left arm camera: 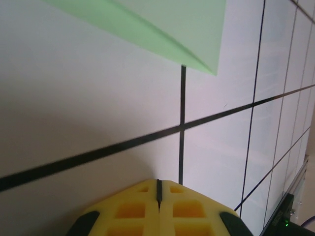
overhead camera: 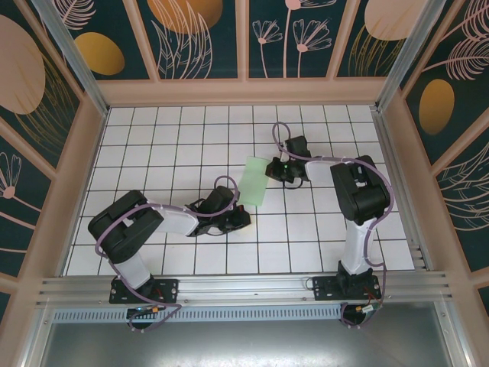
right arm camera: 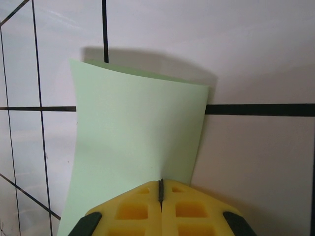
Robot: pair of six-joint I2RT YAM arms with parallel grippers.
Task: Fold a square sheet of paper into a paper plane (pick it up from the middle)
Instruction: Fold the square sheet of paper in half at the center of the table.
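The square sheet of paper (overhead camera: 256, 181) is pale mint green and lies folded into a narrow rectangle on the white grid table, right of centre. My right gripper (overhead camera: 269, 170) is at its right edge. In the right wrist view the right gripper (right arm camera: 160, 182) is shut on the near edge of the sheet (right arm camera: 133, 132), which bows up slightly and casts a shadow beyond it. My left gripper (overhead camera: 246, 219) rests low just below the sheet's near corner. In the left wrist view the left gripper (left arm camera: 158, 183) is shut on nothing, and the folded corner of the sheet (left arm camera: 167, 24) lies ahead, apart from it.
The tiled table (overhead camera: 176, 138) is ringed by a raised wooden frame (overhead camera: 244, 92) and patterned walls. An aluminium rail (overhead camera: 244, 287) with both arm bases runs along the near edge. The left arm's elbow (overhead camera: 126, 222) lies low over the near-left tiles.
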